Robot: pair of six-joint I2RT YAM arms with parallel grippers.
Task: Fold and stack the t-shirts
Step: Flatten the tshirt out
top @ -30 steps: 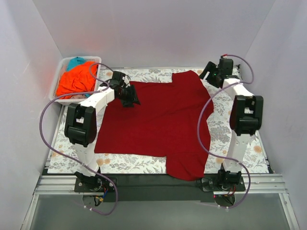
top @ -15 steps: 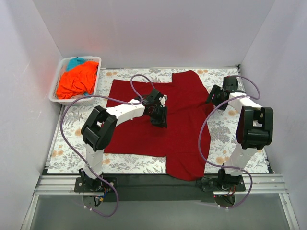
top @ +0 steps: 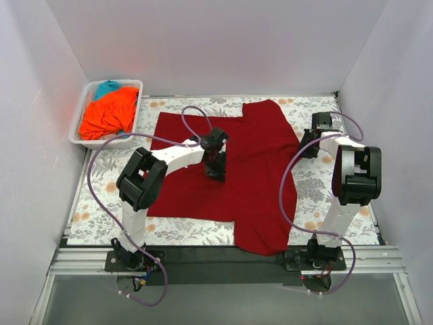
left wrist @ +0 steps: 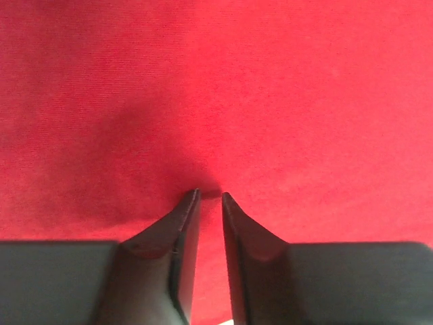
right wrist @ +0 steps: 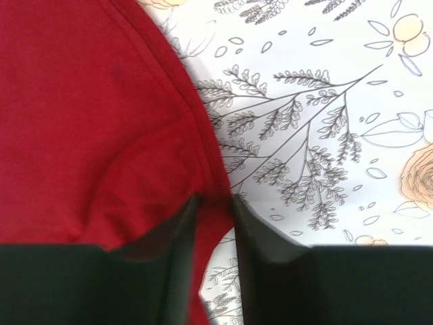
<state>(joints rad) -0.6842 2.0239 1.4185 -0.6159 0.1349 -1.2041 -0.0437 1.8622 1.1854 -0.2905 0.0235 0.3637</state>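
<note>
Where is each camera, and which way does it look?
Top external: high behind the arms, looking down at the dark red t-shirt; both arms show.
Left wrist: on the left arm, looking down at the shirt's middle; left tool shows.
Right wrist: looking down at the shirt's edge and tablecloth; right tool shows.
All share the shirt.

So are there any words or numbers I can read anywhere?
None: no words or numbers can be read.
The red shirt, orange shirt and basket are plain.
The tablecloth shows only flowers and leaves.
Nothing on the arms is legible.
</note>
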